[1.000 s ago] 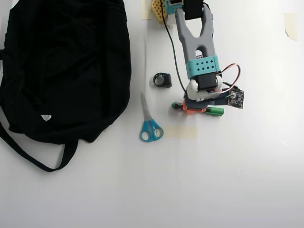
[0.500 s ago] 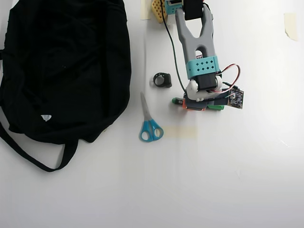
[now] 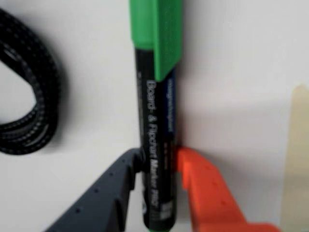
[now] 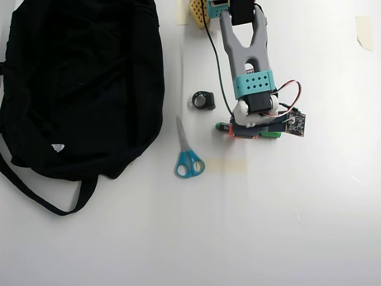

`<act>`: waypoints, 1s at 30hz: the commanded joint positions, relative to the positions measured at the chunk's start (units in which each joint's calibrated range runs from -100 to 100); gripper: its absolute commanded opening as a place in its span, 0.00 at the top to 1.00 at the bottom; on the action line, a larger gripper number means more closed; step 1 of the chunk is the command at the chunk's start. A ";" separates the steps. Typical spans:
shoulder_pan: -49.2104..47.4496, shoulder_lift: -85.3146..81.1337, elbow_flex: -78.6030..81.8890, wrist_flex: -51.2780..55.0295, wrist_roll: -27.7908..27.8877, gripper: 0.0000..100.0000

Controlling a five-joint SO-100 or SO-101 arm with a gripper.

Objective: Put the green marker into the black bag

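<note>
One green marker point(image 3: 157, 145) lies on the white table point(image 4: 297, 226), and the gripper point(image 3: 159, 162) has its two fingers pressed against the barrel, a dark grey finger point(image 3: 116, 188) on the left and an orange finger point(image 3: 203, 193) on the right in the wrist view; it is closed onto the marker, whose green cap point(image 3: 157, 34) points toward the top of that view. In the overhead view the marker point(image 4: 272, 134) is mostly hidden under the wrist of the one arm point(image 4: 247, 59), with only its two ends showing on either side.

Taking the marker as the landmark in the overhead view: one pair of blue-handled scissors point(image 4: 187, 156) lies to its left and slightly lower, well apart. One small black object point(image 4: 203, 100) sits up and to the left of it, nearer than the scissors; the wrist view shows a braided cable point(image 3: 29, 96) just left of the marker. One black bag point(image 4: 77, 83) lies far to the left, beyond the scissors, with its strap point(image 4: 41, 193) trailing below it. A pale tape strip point(image 4: 229, 165) lies on the table just below the marker.
</note>
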 commanded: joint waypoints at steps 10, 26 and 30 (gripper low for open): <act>0.11 -1.88 -14.73 11.82 -0.77 0.98; 1.23 -1.97 -26.86 19.84 -7.90 0.98; 1.46 -3.87 -24.98 20.01 -13.04 0.98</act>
